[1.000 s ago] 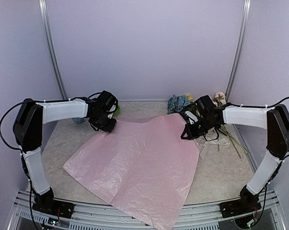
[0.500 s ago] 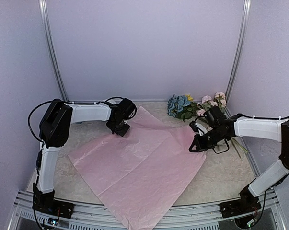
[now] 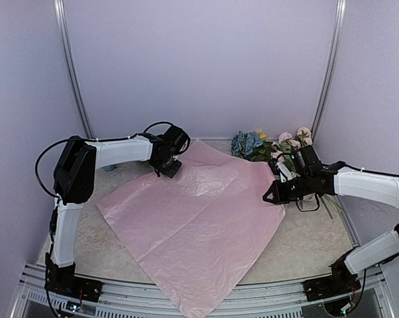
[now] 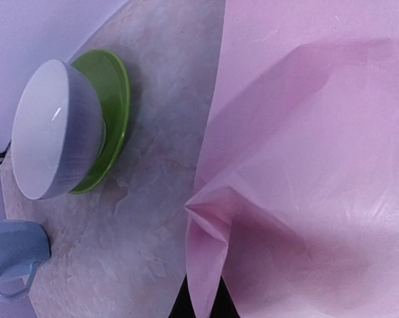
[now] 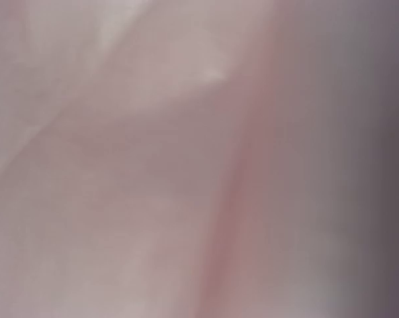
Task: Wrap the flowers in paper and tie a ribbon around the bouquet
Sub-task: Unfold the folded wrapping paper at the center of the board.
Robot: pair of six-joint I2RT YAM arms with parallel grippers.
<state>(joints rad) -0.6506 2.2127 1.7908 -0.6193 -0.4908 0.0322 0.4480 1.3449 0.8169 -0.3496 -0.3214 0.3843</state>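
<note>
Marbled beige tabletop point(image 3: 308, 246) under pink paper point(image 3: 199, 218), pale violet walls point(image 3: 199, 66)

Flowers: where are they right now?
Top view: the flowers lie at the far right of the table, just past the paper's far-right edge and beyond the right gripper.

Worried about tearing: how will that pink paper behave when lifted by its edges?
Probably floppy: the paper puckers into folds where the left gripper pinches it. Likely light and thin, crinkled all over. Hard pulls from the right gripper might tear it.
</note>
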